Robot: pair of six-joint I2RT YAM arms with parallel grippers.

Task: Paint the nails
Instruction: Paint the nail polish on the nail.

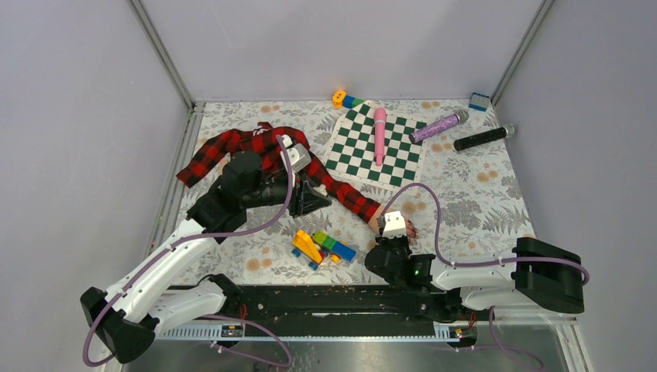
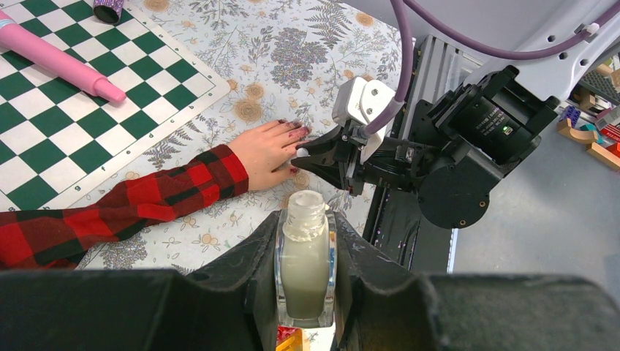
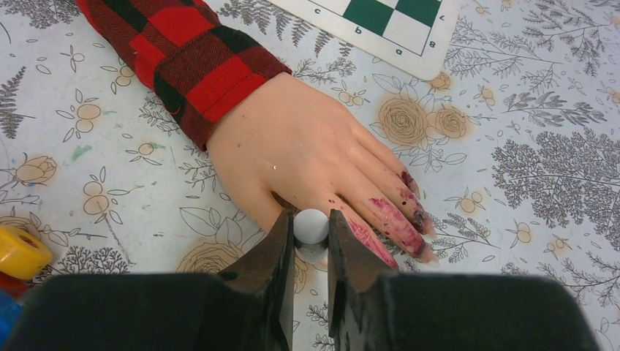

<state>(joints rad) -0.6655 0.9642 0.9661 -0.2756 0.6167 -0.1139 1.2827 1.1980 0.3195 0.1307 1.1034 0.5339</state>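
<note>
- Dark-red polish smears the nails [image 3: 409, 212] of the pale mannequin hand [image 3: 307, 146]. The hand lies palm-down on the floral table [image 3: 512, 146], its plaid sleeve [image 3: 190, 66] running back toward the far left.
- My right fingers [image 3: 272, 278] are clenched on a small white-capped applicator [image 3: 311, 225], right at the hand's near edge.
- My left fingers [image 2: 245, 285] grip a pale bottle [image 2: 305, 270], upright, its neck uncapped.

The floral surface [image 1: 480, 194] carries a plaid shirt [image 1: 232, 147] far left and its hand [image 3: 307, 153] near centre. A chessboard [image 1: 356, 151] lies far centre, a purple tube [image 1: 438, 126] and a black tube [image 1: 483, 138] far right, and bricks [image 1: 321, 246] near.
</note>
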